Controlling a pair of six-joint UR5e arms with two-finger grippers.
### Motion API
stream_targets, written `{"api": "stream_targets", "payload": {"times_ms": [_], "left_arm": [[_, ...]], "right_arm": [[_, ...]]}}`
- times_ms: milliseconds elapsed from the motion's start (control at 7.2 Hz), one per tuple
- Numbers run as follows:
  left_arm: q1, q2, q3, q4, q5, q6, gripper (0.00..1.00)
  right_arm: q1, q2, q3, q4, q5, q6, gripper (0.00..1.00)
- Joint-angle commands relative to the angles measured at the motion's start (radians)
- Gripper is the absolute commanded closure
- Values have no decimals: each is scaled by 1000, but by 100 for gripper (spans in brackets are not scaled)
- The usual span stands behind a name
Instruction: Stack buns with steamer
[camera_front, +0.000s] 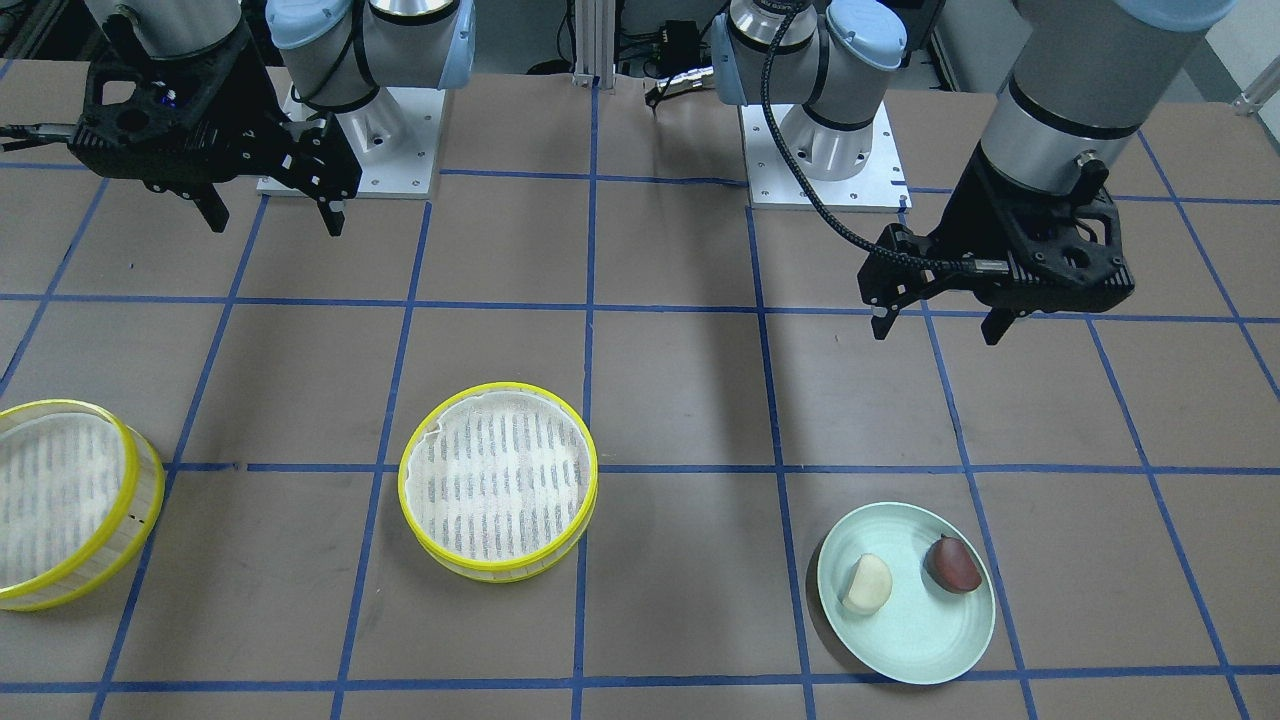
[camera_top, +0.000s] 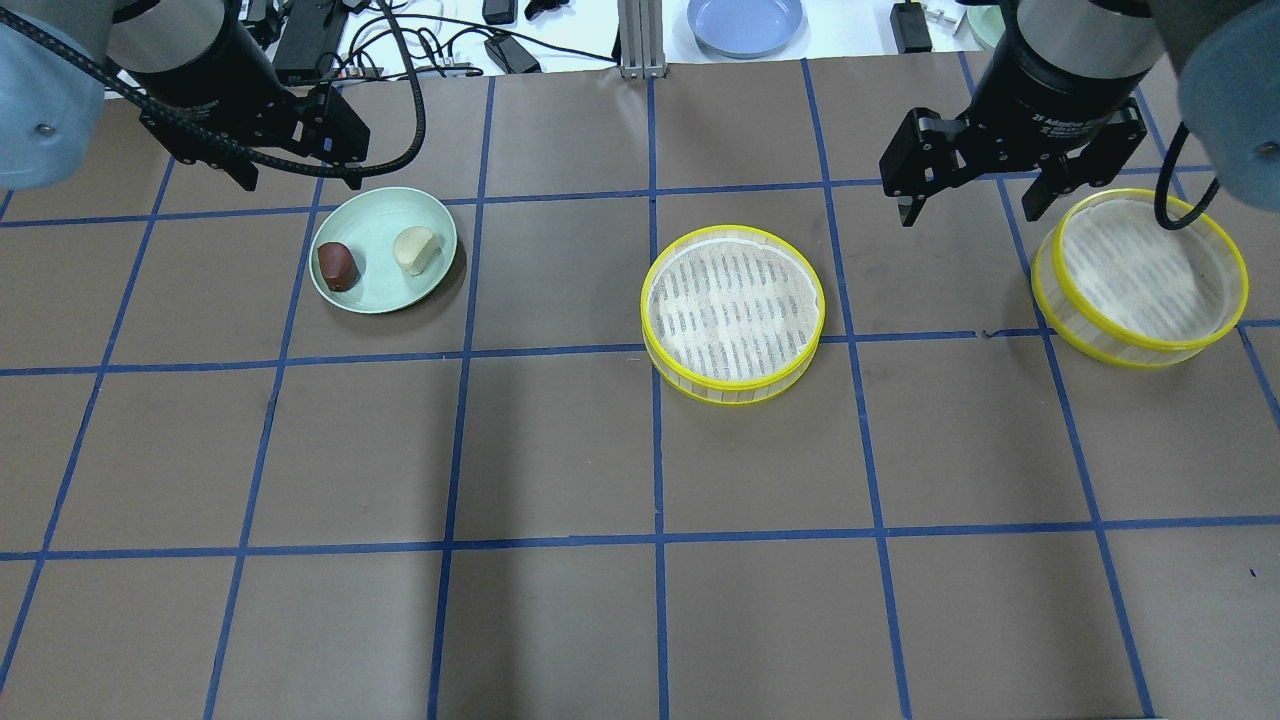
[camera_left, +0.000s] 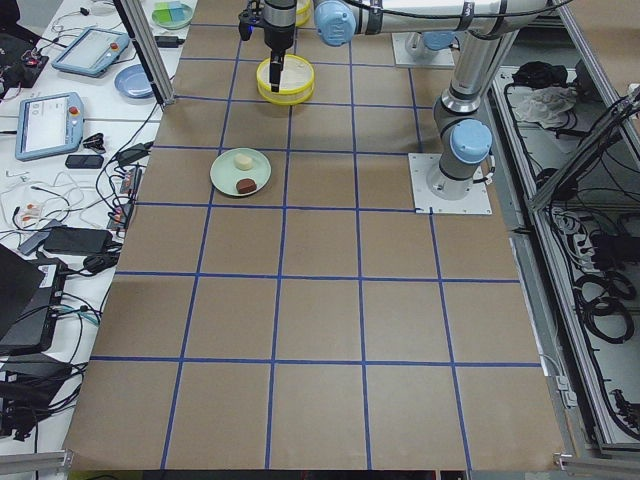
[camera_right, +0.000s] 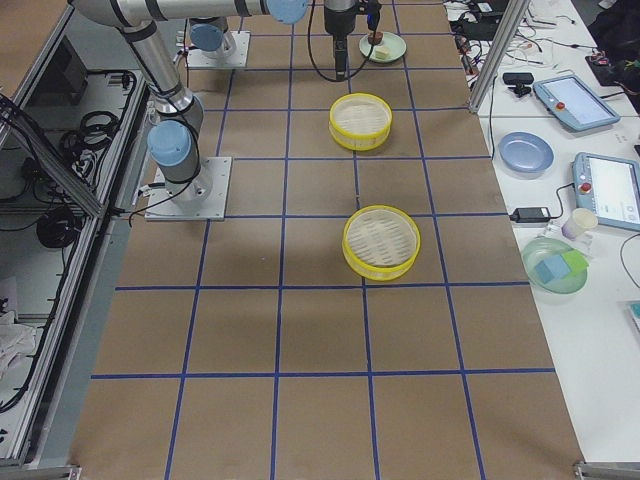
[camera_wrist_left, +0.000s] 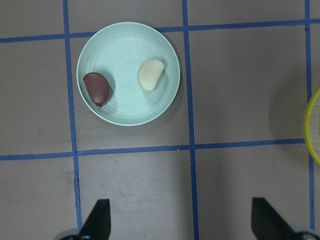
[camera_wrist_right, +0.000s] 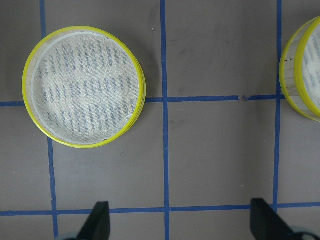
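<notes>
The surface (camera_top: 560, 450) is covered in brown paper and ruled into squares by blue tape. Along its far edge runs a white bench strewn with cables, a blue plate (camera_top: 745, 22) and two handheld control screens (camera_right: 572, 100), and a metal post (camera_top: 632, 40) rises at the middle of that edge.

To the left sits a pale green plate (camera_top: 385, 292) bearing both buns, apart from each other: the cream bun (camera_top: 417, 249) on the right half and the dark brown bun (camera_top: 337, 266) on the left half. A yellow-rimmed steamer basket (camera_top: 733, 310) with a white liner rests at the middle of the surface, and a second basket (camera_top: 1140, 275) lies well to the right, flat on the surface.

The left arm (camera_top: 190, 60) points its wrist straight down, hanging in the air near the plate and touching nothing. The left jaws are spread wide and empty. The right arm (camera_top: 1075, 60) also points down, high over the stretch between the two baskets. The right jaws are likewise spread wide with nothing between them.

White print on the right wrist begins "2F Adaptive"; the rest is too small to read.
</notes>
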Motion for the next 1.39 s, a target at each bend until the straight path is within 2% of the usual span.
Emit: {"api": "stream_targets", "payload": {"times_ms": [0, 417, 694, 833, 972, 1250], "left_arm": [[1, 10, -14, 0, 1, 0, 0], [11, 10, -17, 7, 1, 12, 0], [13, 10, -17, 7, 1, 12, 0], [14, 7, -17, 6, 2, 12, 0], [16, 7, -17, 1, 2, 12, 0], [43, -15, -17, 13, -7, 18, 0]], "right_arm": [[0, 0, 2, 0, 0, -1, 1], [-3, 8, 2, 3, 0, -17, 1], [-47, 35, 2, -6, -14, -153, 1], [-139, 94, 0, -17, -6, -199, 1], [-217, 138, -1, -87, -17, -256, 0], [-408, 178, -11, -129, -84, -378, 0]]}}
